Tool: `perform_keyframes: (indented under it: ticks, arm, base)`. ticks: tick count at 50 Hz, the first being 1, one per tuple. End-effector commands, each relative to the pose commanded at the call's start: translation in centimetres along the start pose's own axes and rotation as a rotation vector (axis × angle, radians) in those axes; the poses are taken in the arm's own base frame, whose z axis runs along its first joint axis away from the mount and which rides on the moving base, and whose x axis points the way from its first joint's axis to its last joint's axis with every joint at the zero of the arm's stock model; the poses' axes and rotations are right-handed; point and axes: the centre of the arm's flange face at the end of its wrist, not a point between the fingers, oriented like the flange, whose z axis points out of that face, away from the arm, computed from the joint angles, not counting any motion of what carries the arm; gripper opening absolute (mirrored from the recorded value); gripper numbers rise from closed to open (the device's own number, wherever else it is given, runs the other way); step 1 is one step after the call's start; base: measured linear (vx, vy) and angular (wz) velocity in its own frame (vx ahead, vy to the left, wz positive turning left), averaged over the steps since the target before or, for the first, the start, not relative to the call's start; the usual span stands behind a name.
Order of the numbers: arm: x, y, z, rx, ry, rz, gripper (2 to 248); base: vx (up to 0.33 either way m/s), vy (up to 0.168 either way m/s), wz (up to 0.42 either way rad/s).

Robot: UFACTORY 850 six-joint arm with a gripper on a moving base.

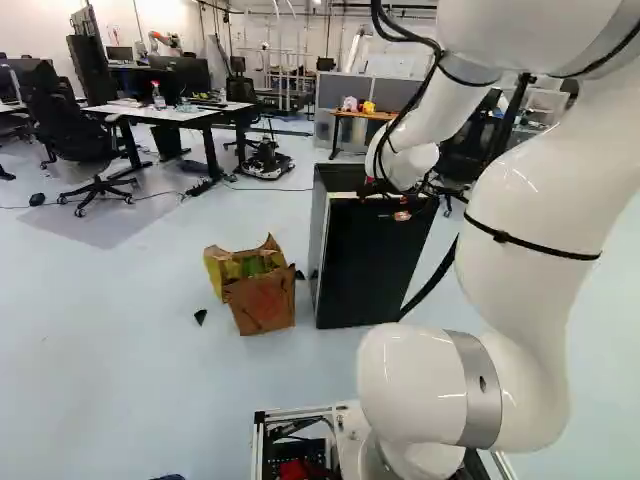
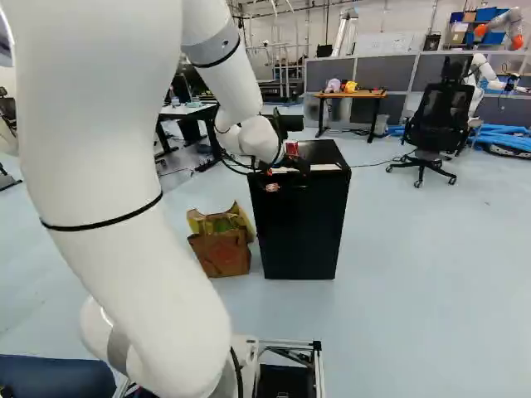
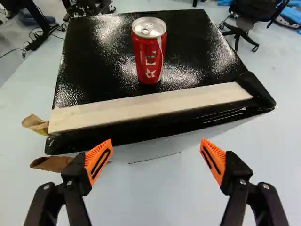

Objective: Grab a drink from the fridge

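A red metal can (image 3: 148, 56) stands atop the black box-shaped fridge (image 2: 303, 228); the black, orange-padded gripper (image 2: 284, 172) hangs near it, fingers apart.

Red can (image 3: 148, 56), silver-topped, upright on black fridge (image 2: 300, 224), door shut.

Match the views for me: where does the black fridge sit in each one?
Left base view: black fridge just right of centre, top partly behind the arm.
Right base view: near the middle, right of the arm.
Wrist view: ahead of the tool, top showing, red can on it.
Shared landmark: brown paper bag beside it, only edges in wrist view.
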Motion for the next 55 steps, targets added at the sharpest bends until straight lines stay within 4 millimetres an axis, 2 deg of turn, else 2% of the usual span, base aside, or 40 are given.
perform_keyframes:
  ticks: [34, 55]
  arm:
    - [0.8, -0.7, -2.0, 0.020, 0.244, -0.041, 247]
    - [0.9, -0.9, -1.0, 0.029, 0.344, -0.044, 247]
  base:
    - [0.000, 0.000, 0.000]
    - [0.000, 0.000, 0.000]
